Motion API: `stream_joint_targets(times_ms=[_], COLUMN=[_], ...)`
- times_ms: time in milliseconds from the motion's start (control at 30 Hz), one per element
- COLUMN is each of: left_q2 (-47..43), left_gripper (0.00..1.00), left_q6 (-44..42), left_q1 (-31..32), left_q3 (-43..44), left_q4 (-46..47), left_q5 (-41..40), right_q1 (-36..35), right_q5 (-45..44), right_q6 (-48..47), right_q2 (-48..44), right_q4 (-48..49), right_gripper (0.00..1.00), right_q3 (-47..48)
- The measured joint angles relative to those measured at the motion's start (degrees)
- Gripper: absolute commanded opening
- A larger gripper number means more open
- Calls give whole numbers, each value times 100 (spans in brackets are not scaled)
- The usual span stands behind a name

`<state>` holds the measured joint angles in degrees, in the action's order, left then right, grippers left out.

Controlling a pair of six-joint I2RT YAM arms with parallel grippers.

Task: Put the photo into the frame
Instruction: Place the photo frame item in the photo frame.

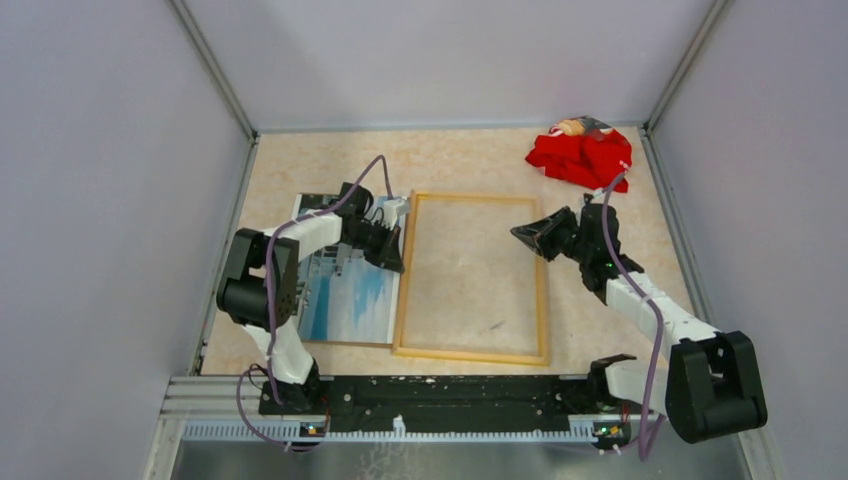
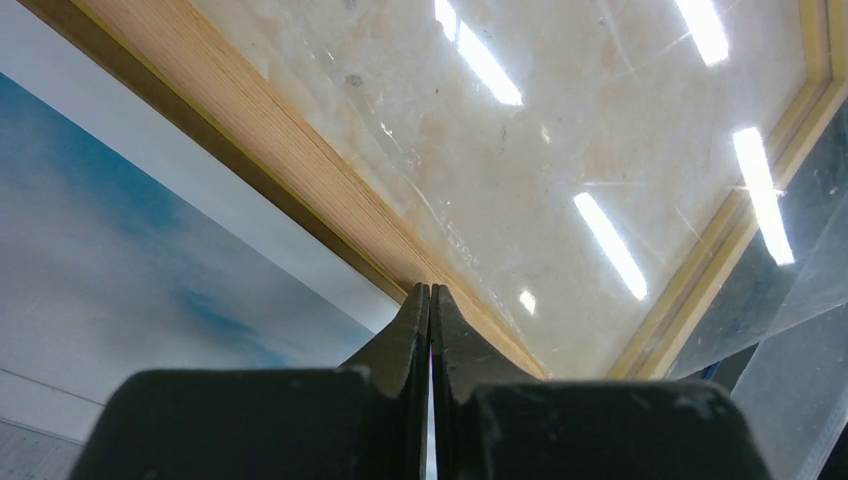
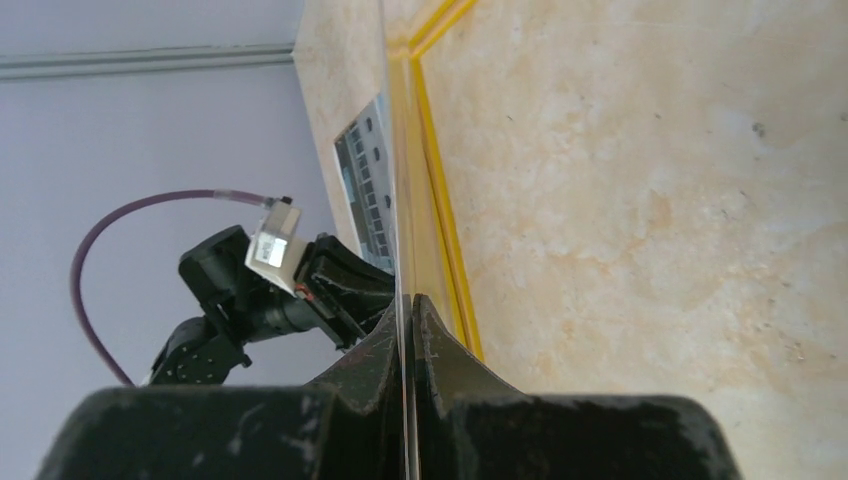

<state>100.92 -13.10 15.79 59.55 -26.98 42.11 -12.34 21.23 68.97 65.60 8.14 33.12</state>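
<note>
The frame [image 1: 470,355] lies flat in the middle of the table, pale wood side up; its wood edge runs across the left wrist view [image 2: 300,170]. The photo [image 1: 350,290] lies picture up just left of it, and its blue sky shows in the left wrist view [image 2: 120,250]. My left gripper [image 1: 395,262] is shut and empty, its tips [image 2: 430,290] at the frame's left rail beside the photo's white border. My right gripper [image 1: 522,233] is shut on a thin clear sheet [image 3: 390,150], held edge-on between the jaws [image 3: 408,300] over the frame's right part.
A plain brown backing board [image 1: 345,343] peeks out under the photo's near edge. A red cloth [image 1: 580,155] lies at the back right. Grey walls enclose the table on three sides. The left arm [image 3: 270,290] shows in the right wrist view.
</note>
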Motion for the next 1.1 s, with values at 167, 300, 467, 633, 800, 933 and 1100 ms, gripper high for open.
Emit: stream_joint_targets(times_ms=[167, 300, 467, 633, 800, 933, 1100], left_q2=[0, 0, 24, 31, 39, 52, 63], left_gripper=[3, 3, 2, 1, 1, 1, 1], left_q6=[7, 13, 50, 98, 109, 125, 142], left_q1=[0, 0, 0, 0, 0, 0, 2], left_q3=[-2, -2, -2, -2, -2, -2, -2], left_q4=[7, 11, 31, 44, 55, 70, 90], left_q5=[-61, -87, -76, -79, -55, -35, -4], right_q1=[90, 92, 92, 94, 201, 310, 358], right_q5=[116, 238, 337, 446, 636, 763, 898], right_q6=[-70, -83, -81, -107, -256, -382, -490], right_q2=[9, 90, 144, 225, 341, 350, 404], right_q4=[50, 251, 389, 470, 448, 437, 457], right_gripper=[0, 0, 0, 0, 0, 0, 0], right_q3=[-306, -426, -551, -573, -575, -619, -647])
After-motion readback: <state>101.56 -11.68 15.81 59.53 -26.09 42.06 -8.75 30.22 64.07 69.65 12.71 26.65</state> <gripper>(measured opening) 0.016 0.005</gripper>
